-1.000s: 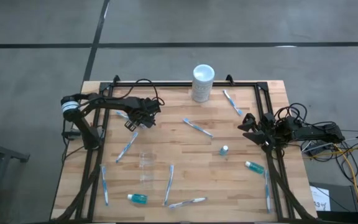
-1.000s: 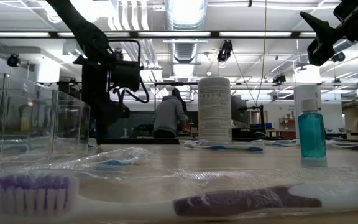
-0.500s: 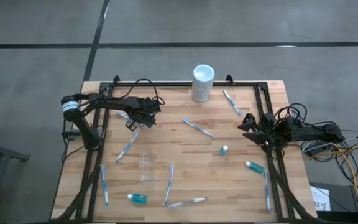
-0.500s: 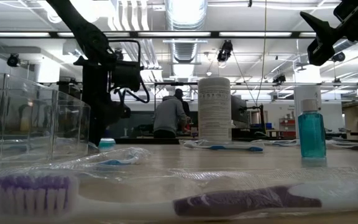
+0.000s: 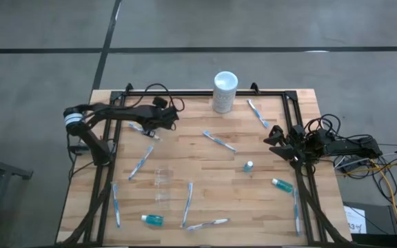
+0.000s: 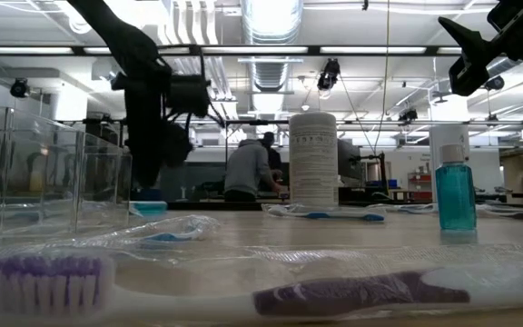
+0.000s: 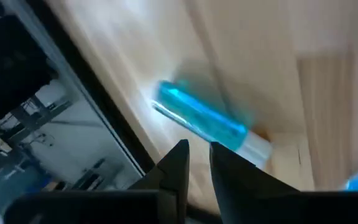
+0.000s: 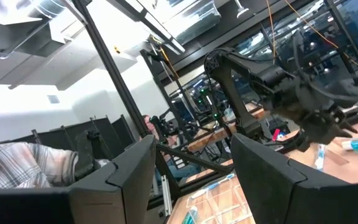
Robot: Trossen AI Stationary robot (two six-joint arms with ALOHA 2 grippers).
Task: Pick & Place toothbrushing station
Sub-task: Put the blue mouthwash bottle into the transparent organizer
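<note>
A teal tube with a white cap (image 7: 205, 122) lies on the wooden table (image 5: 205, 179) near its far left corner, and shows at table level in the low view (image 6: 149, 208). My left gripper (image 7: 199, 144) hovers just above it (image 5: 159, 122), fingers almost shut with nothing in the narrow slit. A wrapped blue-and-white toothbrush (image 5: 140, 129) lies beside the tube. The long clear holder with several compartments stands left of the table's middle. My right gripper (image 5: 273, 138) waits open at the right edge, raised (image 8: 194, 149).
A tall white cylinder (image 5: 225, 91) stands at the far edge. More toothbrushes (image 5: 219, 141) (image 5: 140, 162) (image 5: 187, 204) and teal tubes (image 5: 153, 220) (image 5: 282, 184) lie scattered, and a small teal bottle (image 5: 249, 166) stands right of centre. A black frame (image 5: 205, 94) borders the table.
My left gripper has risen off the table, drawn a little toward the far edge and rolled about its own axis. The teal tube, hidden under the gripper a second ago, now shows lying flat on the table below it.
</note>
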